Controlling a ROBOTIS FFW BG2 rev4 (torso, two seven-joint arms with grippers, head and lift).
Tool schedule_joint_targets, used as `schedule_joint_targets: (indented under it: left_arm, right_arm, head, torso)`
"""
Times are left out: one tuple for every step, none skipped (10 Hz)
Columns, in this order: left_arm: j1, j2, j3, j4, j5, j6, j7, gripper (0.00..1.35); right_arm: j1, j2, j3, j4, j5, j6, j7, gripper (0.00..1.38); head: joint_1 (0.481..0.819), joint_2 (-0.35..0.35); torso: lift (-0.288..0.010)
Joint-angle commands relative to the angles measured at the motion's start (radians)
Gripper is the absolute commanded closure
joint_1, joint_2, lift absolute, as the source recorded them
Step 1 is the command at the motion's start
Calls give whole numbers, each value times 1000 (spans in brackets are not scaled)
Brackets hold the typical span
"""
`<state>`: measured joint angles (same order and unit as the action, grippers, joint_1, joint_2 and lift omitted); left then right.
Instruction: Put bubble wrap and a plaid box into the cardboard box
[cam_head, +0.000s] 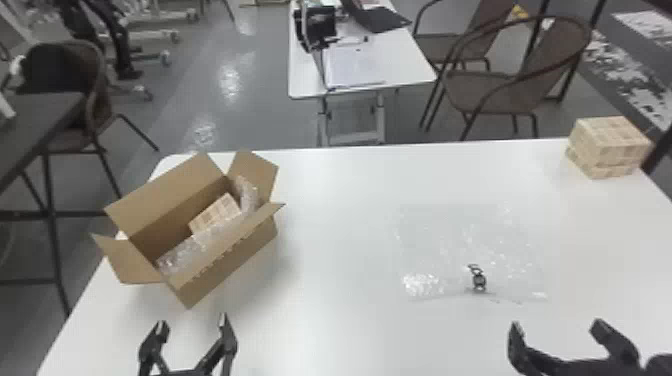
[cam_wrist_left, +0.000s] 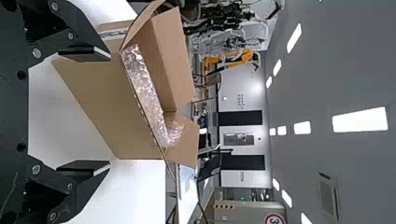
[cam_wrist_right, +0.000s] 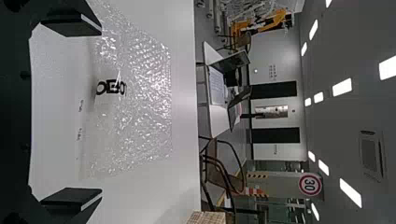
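Note:
On the table's left stands the open cardboard box (cam_head: 230, 260), flaps spread; bubble wrap (cam_head: 200, 245) lines it and a plaid box (cam_head: 217, 215) sits inside. My left gripper (cam_head: 192, 327) is open just in front of it; the left wrist view has the gripper (cam_wrist_left: 107, 109), the cardboard box (cam_wrist_left: 107, 107) and bubble wrap (cam_wrist_left: 147, 93). Another bubble wrap sheet (cam_head: 450, 240) lies flat at centre right. My right gripper (cam_head: 555, 330), open with nothing between its fingers, is nearer the front edge; in the right wrist view, the gripper (cam_wrist_right: 100, 112) faces the sheet (cam_wrist_right: 144, 93).
A second stack of plaid blocks (cam_head: 610, 145) stands at the table's back right corner. Beyond the white table (cam_head: 350, 185) are a smaller desk (cam_head: 400, 70) and chairs (cam_head: 505, 90). A small black item (cam_head: 478, 279) shows at the sheet's front part.

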<state>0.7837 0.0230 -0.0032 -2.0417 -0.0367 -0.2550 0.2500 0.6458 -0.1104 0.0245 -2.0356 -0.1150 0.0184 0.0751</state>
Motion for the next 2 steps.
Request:
schedule_joint_targets:
  left_arm:
    - [-1, -3, 0, 3, 0, -6, 0, 447]
    - [-1, -3, 0, 3, 0, -7, 0, 447]
  right_arm:
    - [-2, 0, 0, 0, -2, 0, 0, 84]
    - [-2, 0, 0, 0, 0, 0, 0, 84]
  head:
    - [695, 109]
    - [695, 109]
  torso:
    - [-109]
    - [-109]
